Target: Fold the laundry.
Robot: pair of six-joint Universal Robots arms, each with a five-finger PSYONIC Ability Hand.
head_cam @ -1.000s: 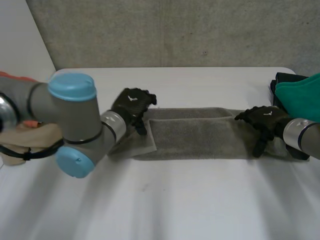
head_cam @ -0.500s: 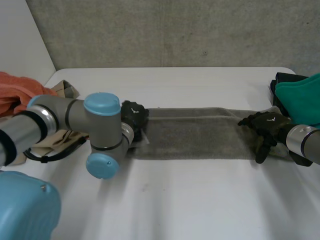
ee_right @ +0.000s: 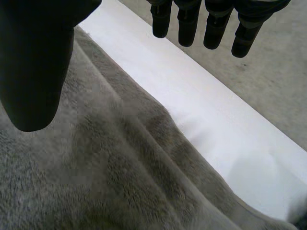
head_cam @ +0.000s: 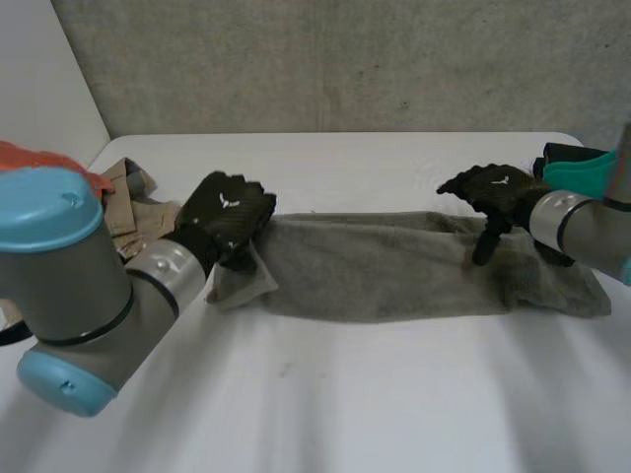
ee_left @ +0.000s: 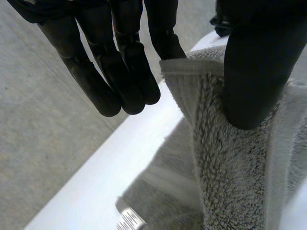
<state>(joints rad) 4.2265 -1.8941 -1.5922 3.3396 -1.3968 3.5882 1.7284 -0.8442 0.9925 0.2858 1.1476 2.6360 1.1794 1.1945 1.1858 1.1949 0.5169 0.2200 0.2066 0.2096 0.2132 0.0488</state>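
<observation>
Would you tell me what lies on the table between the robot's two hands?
In the head view, only the grey towel lies stretched between the left hand and the right hand.

Towel [head_cam: 394, 266] end behind left hand [head_cam: 229, 212], teal cloth [head_cam: 582, 172] cropped

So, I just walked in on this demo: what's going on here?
A two-armed robot is working on a grey towel stretched across the white table. Its left hand pinches the towel's left end, raised off the table. Its right hand is open above the towel's right part, gripping nothing. More laundry lies at the sides: a teal cloth and a beige cloth.
</observation>
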